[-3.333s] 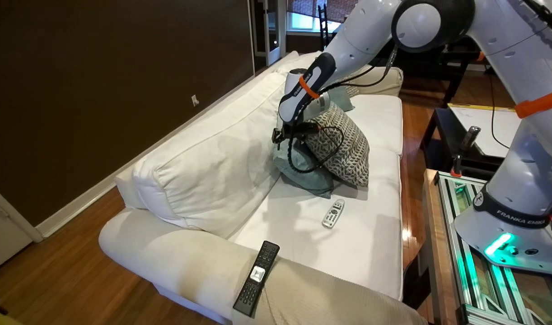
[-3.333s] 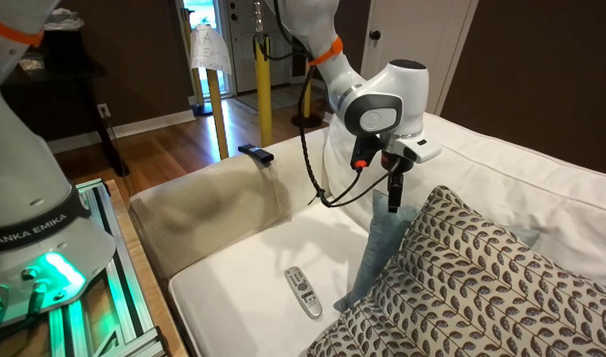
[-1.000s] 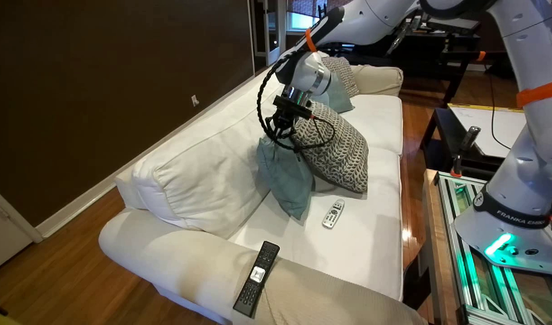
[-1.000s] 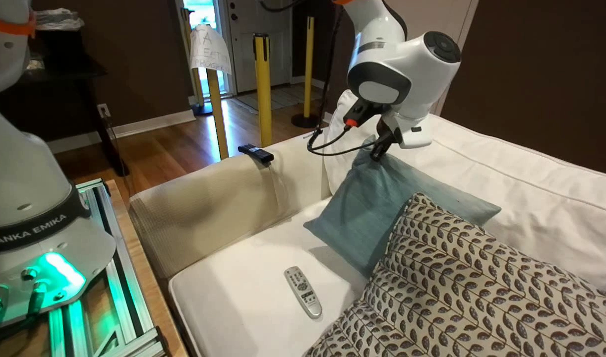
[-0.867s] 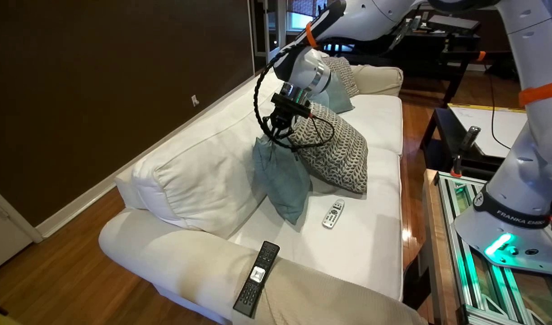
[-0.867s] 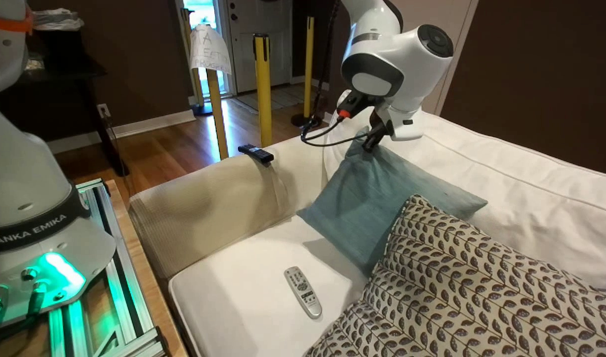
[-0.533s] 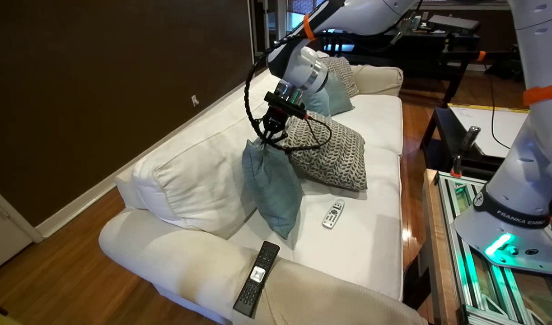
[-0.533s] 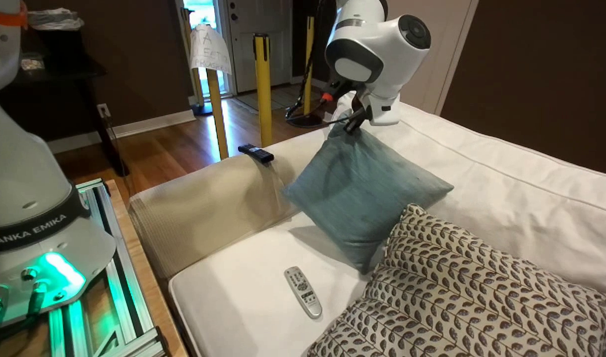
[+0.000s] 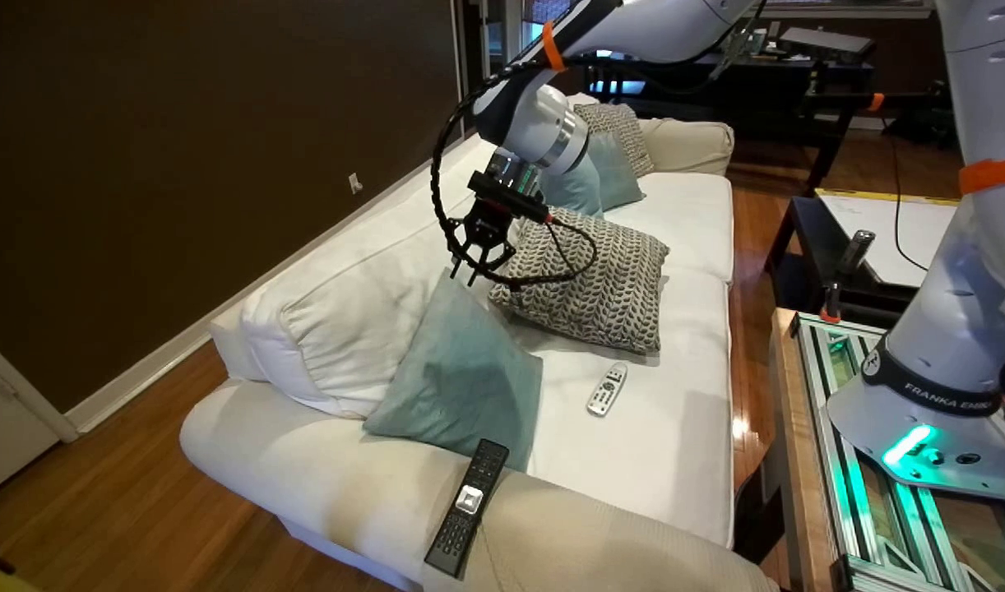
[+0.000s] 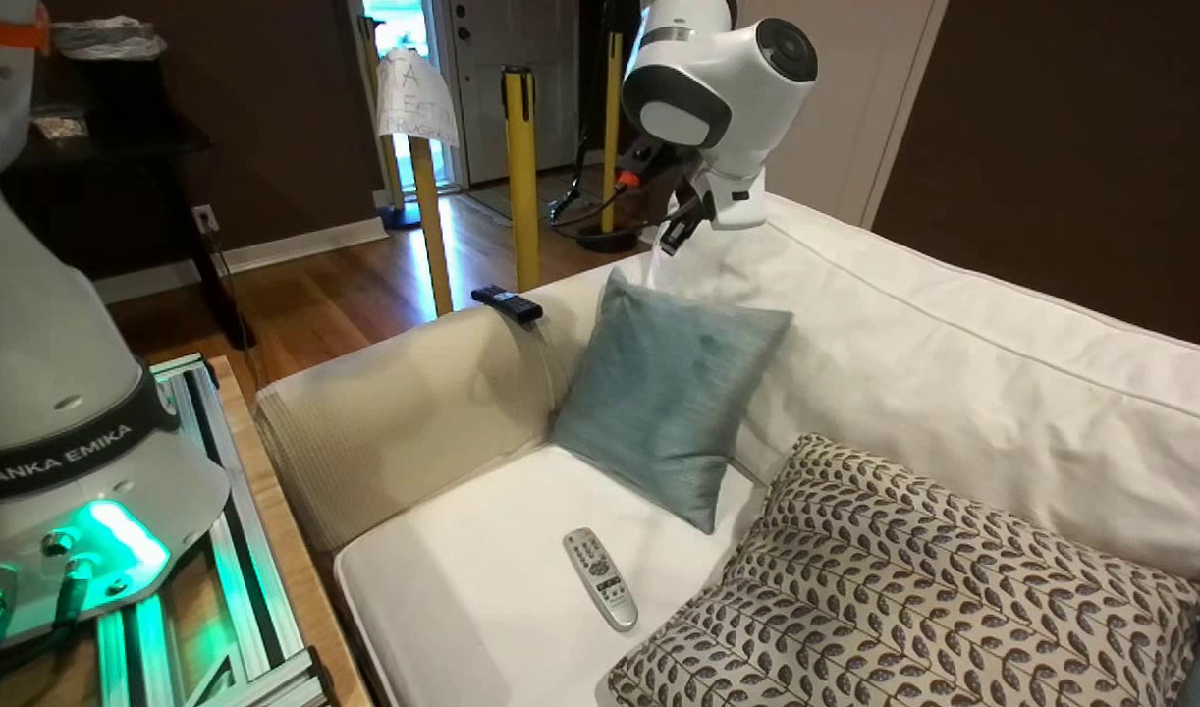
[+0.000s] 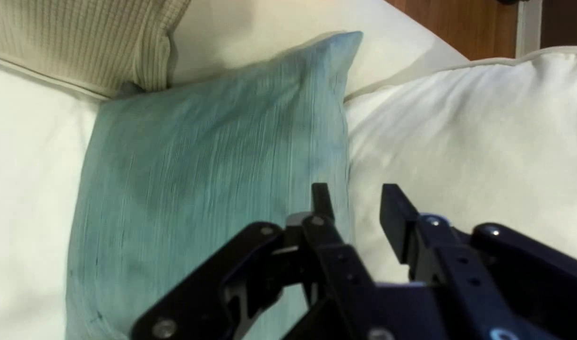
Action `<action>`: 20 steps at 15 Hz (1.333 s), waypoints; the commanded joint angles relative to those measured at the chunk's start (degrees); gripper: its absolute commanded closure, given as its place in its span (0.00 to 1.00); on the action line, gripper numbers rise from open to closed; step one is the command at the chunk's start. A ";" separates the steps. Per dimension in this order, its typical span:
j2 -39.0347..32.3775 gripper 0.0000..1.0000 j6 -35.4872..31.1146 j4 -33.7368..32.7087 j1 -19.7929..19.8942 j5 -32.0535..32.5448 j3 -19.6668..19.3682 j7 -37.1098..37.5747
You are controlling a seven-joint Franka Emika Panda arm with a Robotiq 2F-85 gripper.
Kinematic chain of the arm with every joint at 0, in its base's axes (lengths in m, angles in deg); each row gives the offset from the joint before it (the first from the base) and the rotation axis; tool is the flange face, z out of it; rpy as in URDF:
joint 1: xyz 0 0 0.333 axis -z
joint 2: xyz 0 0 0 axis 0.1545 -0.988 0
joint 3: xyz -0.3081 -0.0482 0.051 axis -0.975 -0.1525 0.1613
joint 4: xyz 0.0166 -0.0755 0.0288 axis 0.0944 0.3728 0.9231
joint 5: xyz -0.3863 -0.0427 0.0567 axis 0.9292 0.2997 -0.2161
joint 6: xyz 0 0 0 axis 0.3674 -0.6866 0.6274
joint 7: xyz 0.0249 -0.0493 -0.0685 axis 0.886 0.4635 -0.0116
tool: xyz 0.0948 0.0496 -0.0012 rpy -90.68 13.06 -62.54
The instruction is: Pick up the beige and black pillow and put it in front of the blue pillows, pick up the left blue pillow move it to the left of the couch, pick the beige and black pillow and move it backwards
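Note:
In both exterior views the left blue pillow (image 9: 470, 374) (image 10: 669, 393) leans in the corner between the couch's (image 9: 305, 460) near arm and its back cushion. My gripper (image 9: 462, 276) (image 10: 671, 244) hangs just above the pillow's top corner, with nothing between its fingers. Seen from the wrist, the parted gripper (image 11: 352, 198) hovers over the edge of the plain teal pillow (image 11: 213, 189) beside the white back cushion. The beige and black pillow (image 9: 589, 279) (image 10: 934, 589) lies tilted back on the seat, a gap away from the teal one. Another blue pillow (image 9: 572, 193) shows behind it.
A silver remote (image 9: 608, 389) (image 10: 600, 579) lies on the seat in front of the pillows. On the couch arm rests a black remote (image 9: 468, 506) (image 10: 507, 304). Farther along the couch sit one more teal pillow (image 9: 618, 168) and a patterned pillow (image 9: 618, 123).
The gripper dragged the left blue pillow toward the near couch arm, then opened and let it go. The pillow dropped into the corner. The beige and black pillow sank back a little.

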 commanded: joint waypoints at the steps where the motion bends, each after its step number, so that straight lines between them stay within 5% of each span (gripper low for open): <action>1: 3.34 0.34 -6.07 2.70 -1.29 0.17 -3.14 -5.64; 6: 2.41 0.00 -15.74 3.67 -0.59 9.49 -7.70 -11.61; 12: -3.72 0.00 -25.44 3.72 0.61 24.90 -13.23 -8.55; 20: -14.27 0.00 -18.78 -4.35 3.42 39.91 -16.41 -7.37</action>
